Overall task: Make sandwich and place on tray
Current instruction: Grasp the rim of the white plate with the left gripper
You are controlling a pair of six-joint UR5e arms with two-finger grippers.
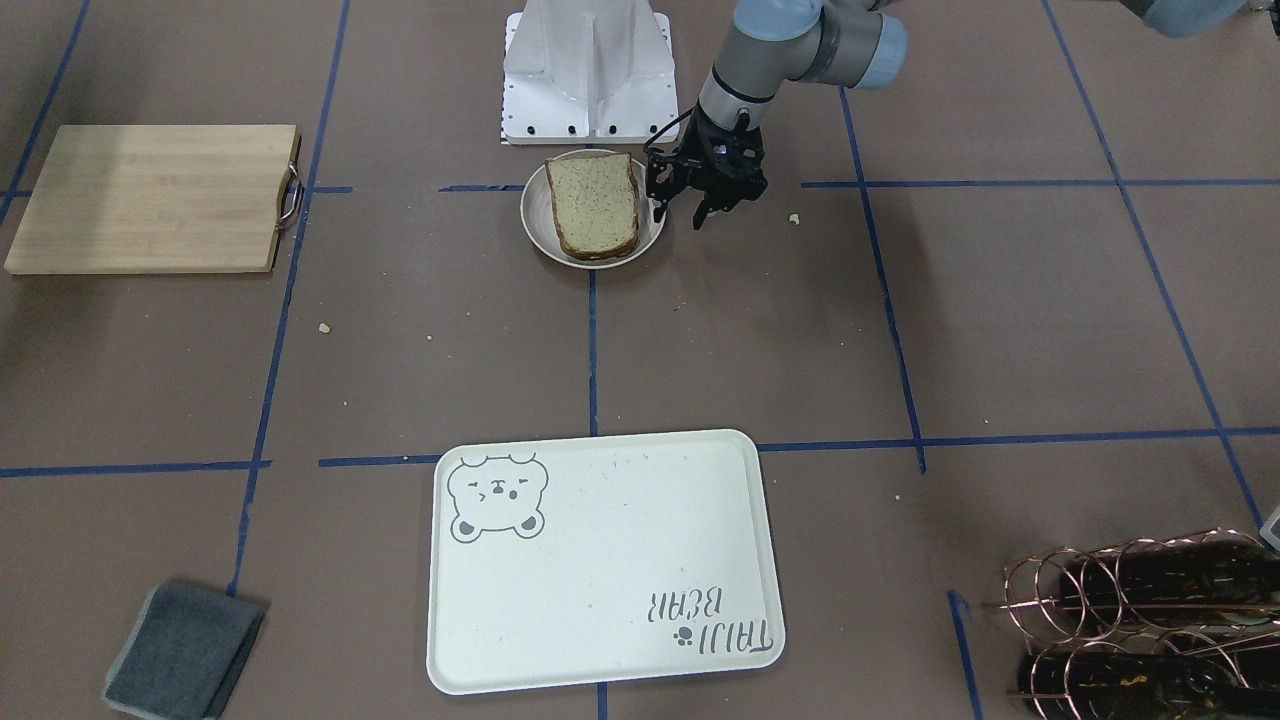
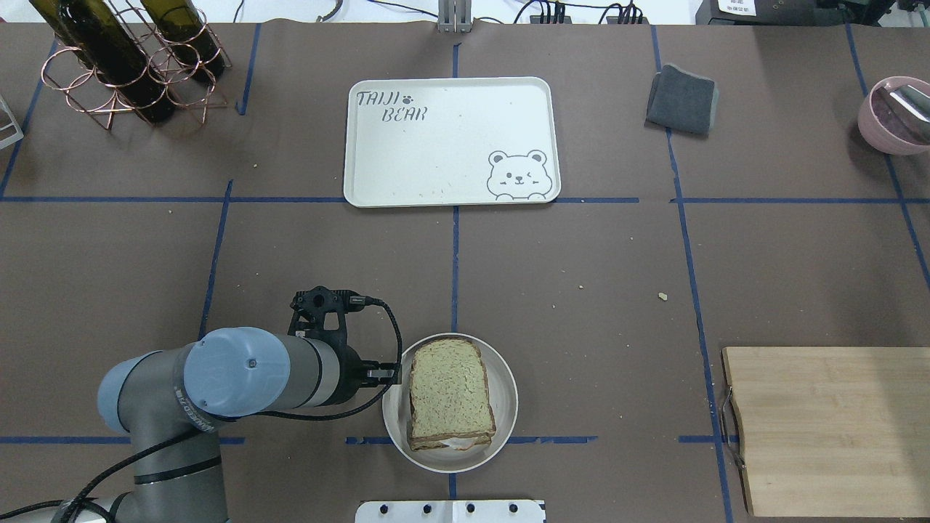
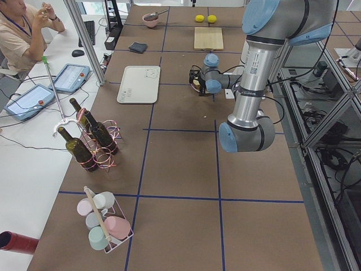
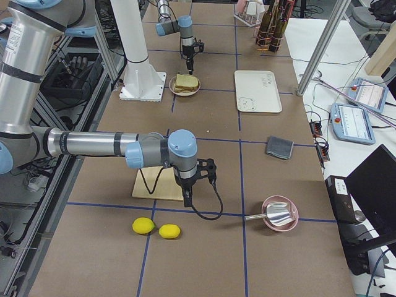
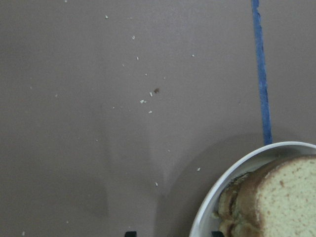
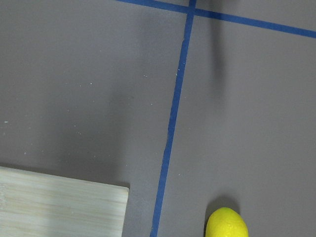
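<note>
Exterior front-facing view shows you the left gripper [image 1: 679,218], jaws spread and empty, just beside the small white plate [image 1: 533,215]. The sandwich [image 1: 592,203] sits stacked on that plate, so I judge only the transfer remains. The tray [image 1: 600,560], lettered "TAIJI BEAR", lies well apart and holds nothing. The right gripper [image 4: 187,199] jaws stand wide open.

- You see only a pale sliver, probably egg [image 2: 458,442], under the top slice of the sandwich [image 2: 449,392].
- The left wrist view cuts the plate [image 5: 232,170] off at its corner.
- The right gripper [image 4: 187,201] has its jaws wide open.
</note>
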